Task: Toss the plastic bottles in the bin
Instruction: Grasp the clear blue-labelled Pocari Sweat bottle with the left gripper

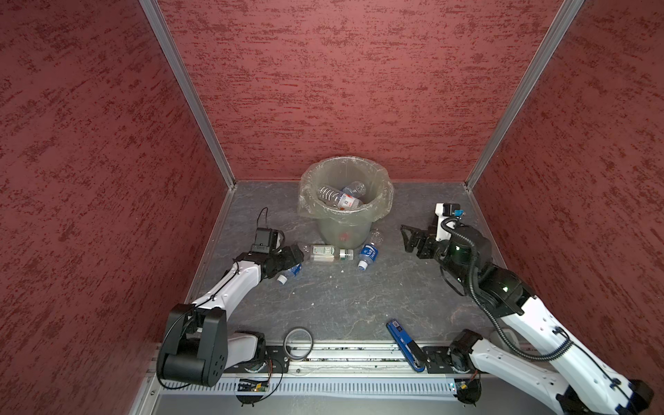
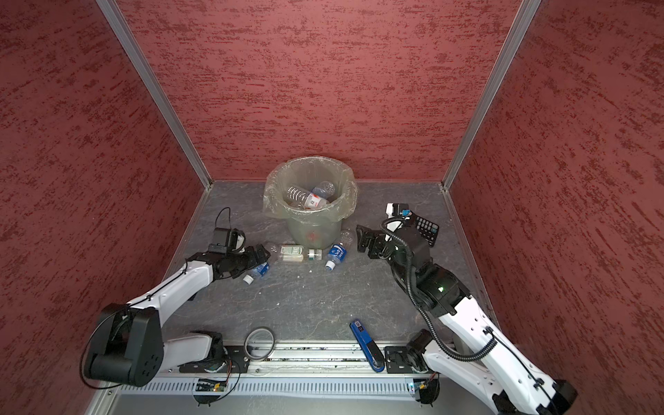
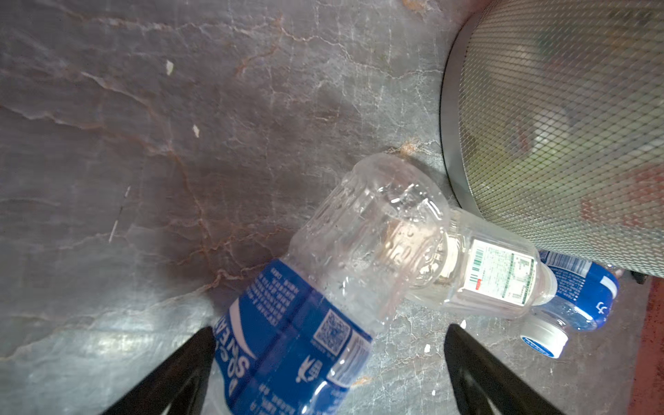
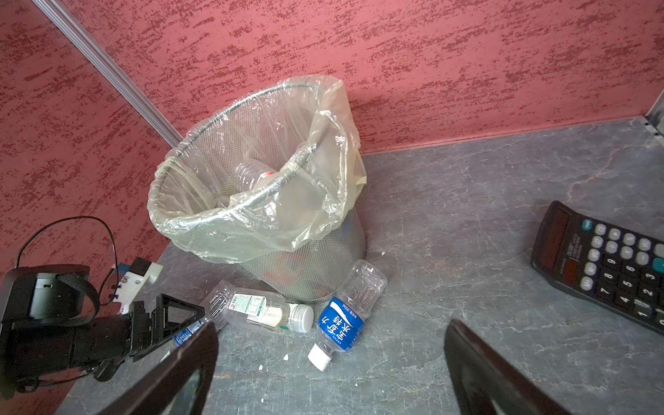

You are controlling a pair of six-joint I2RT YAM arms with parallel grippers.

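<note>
Plastic count, as best I can judge: the bin, far middle of the table by the back wall, already has some in its bag liner. I can make out two or three bottles on top and can't see what's under them. Three more are out on the table, all lying on their sides just on the near side of the bin's foot. So I'd call it well along, with three pickups left.

Left one is the blue-label bottle. The left gripper sits low over it with its jaws spread wide either side of the label, not squeezing it. Middle is the white-label bottle, just beside the bin wall. Right one is a second blue-label bottle, white cap pointing near, clear base up by the bin. The right gripper hangs a bit to the right of that one, jaws wide apart, holding nothing.

Writing: the left wrist view shows "SWEA" and "POC" in white on the blue label, so Pocari Sweat I reckon, plus a QR code. The second blue one has white Chinese characters. The white label has a barcode and green print too small to read.

Not for the bin: calculator far right, blue-and-black tool and a grey ring at the near edge.
</note>
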